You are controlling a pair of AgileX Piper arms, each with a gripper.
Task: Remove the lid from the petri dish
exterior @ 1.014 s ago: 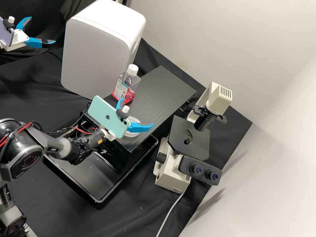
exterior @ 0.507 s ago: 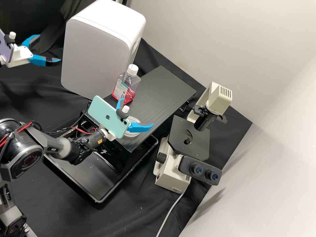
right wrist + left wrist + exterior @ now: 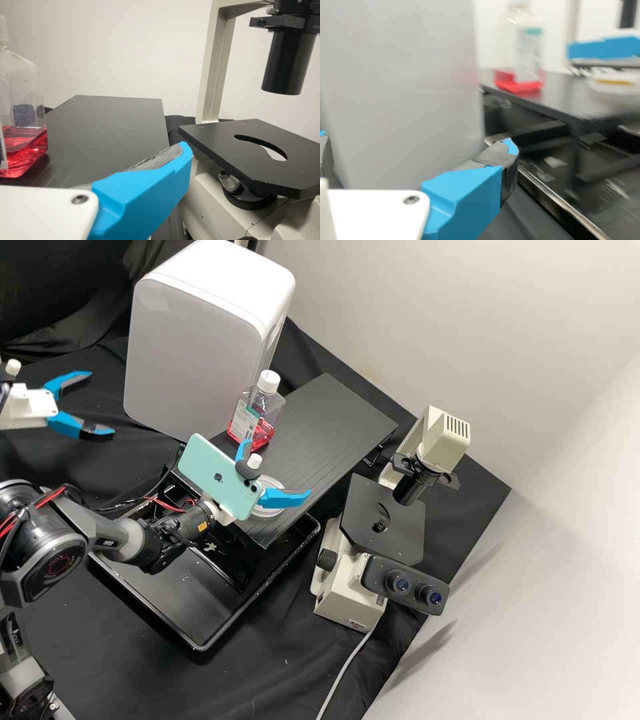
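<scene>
**Left gripper comes down, right gripper waits at the dish**

Since one second ago the left gripper has descended along the 9 o'clock side of the high view. Its blue fingers are now spread apart and hold nothing. The right arm has not moved.

Nearest, at 7 o'clock, lies the shallow black metal tray, and at 4 o'clock stands the beige microscope with a black stage. In the centre is the right gripper. Its fingers are apart, one on each side of the small round clear plastic petri dish. This dish rests at the near edge of the ribbed black platform, just above the tray. Its transparent lid seems to be still on. Farther, at 12 o'clock from the dish, the clear flask with red liquid and a white cap stands upright on the same platform. Beyond it, at 11 o'clock, is the large white rounded box.

In my judgement the danger is in the closing. If the fingers close too low, they would take the base together with the lid. If one finger touches first, it may push the light dish over the edge into the tray.
</scene>
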